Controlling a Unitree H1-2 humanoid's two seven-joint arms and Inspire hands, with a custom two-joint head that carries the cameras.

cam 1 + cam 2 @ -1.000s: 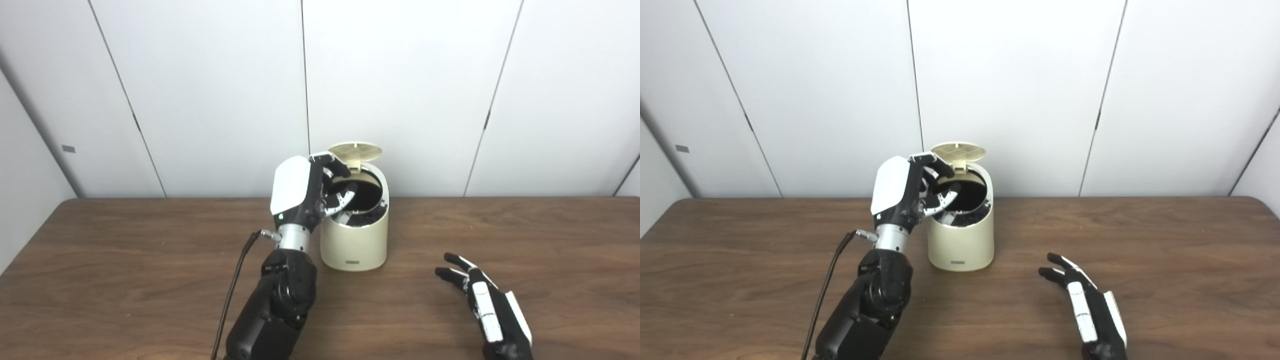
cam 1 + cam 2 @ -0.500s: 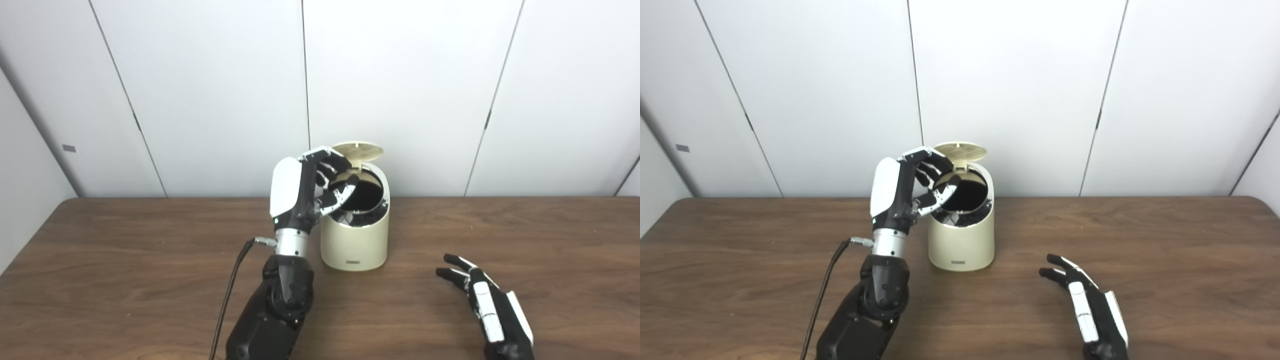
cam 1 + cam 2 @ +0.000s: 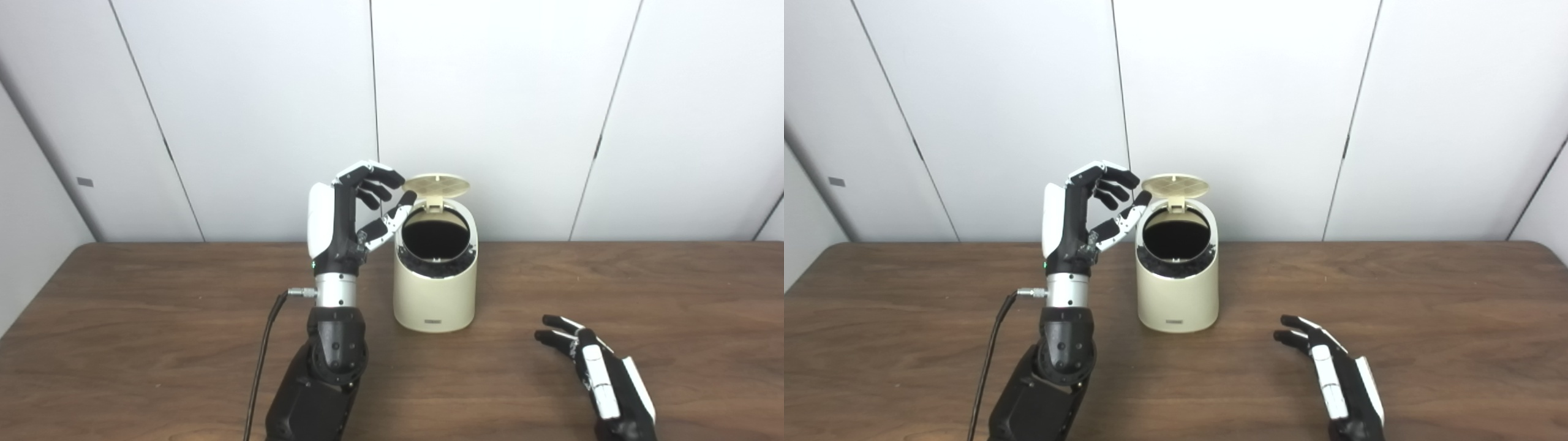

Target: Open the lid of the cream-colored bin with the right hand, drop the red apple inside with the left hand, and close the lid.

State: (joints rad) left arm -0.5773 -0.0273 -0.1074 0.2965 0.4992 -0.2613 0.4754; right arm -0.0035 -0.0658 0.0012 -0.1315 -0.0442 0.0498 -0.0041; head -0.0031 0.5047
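The cream-colored bin (image 3: 434, 294) stands on the wooden table near the back wall. Its round lid (image 3: 437, 184) is tipped up behind the dark opening. No red apple shows anywhere; the inside of the bin is black. My left hand (image 3: 349, 223) is raised upright just left of the bin's rim, fingers apart and curved, holding nothing. My right hand (image 3: 597, 373) lies low over the table at the front right, fingers spread, empty.
The brown wooden table (image 3: 153, 343) runs the full width of the view. White wall panels (image 3: 490, 92) rise right behind the bin. A black cable (image 3: 263, 361) hangs from my left wrist down toward the front edge.
My left hand has drawn back from over the bin's opening to its left and risen upright, fingers still curved. The right hand has stayed almost still. The lid stays up.
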